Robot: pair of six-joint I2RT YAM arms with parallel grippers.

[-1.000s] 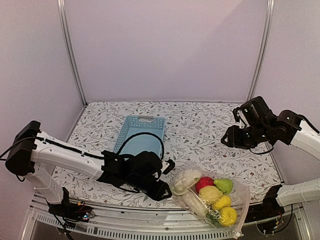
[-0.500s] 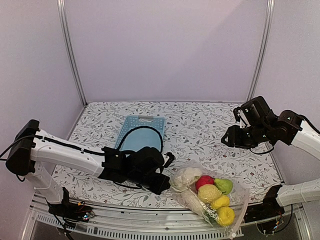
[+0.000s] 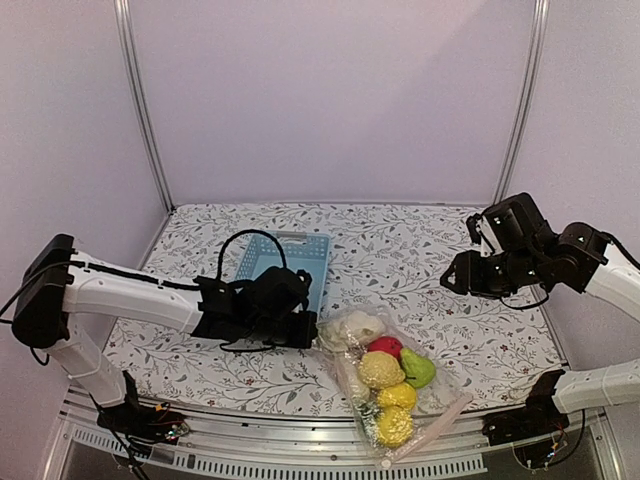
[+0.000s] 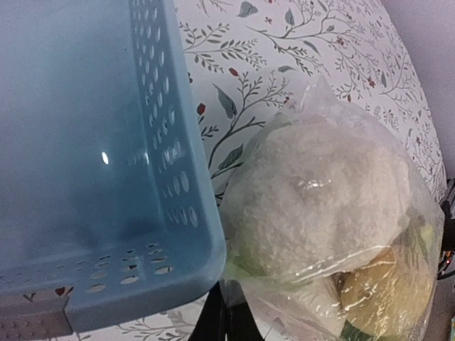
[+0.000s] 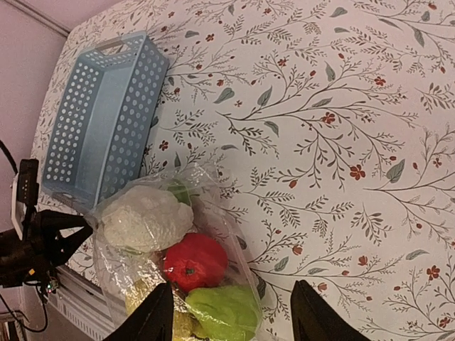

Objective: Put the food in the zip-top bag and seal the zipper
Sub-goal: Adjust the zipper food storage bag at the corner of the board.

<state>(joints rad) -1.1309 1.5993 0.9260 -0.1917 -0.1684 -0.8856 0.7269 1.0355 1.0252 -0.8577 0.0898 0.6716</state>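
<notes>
Beside the left hand [image 3: 308, 338] — pinched by it — lies the zip-top bag [image 3: 437, 392].

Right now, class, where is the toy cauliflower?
In the top view, the cauliflower sits inside the zip-top bag, at its far-left end, just right of the blue basket.

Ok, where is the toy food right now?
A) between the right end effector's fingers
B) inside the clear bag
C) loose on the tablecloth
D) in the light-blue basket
B: the cauliflower, tomato and lemon all sit behind the crinkled plastic of the clear zip-top bag, which lies beside the light-blue basket; no food shows in the basket.
</notes>
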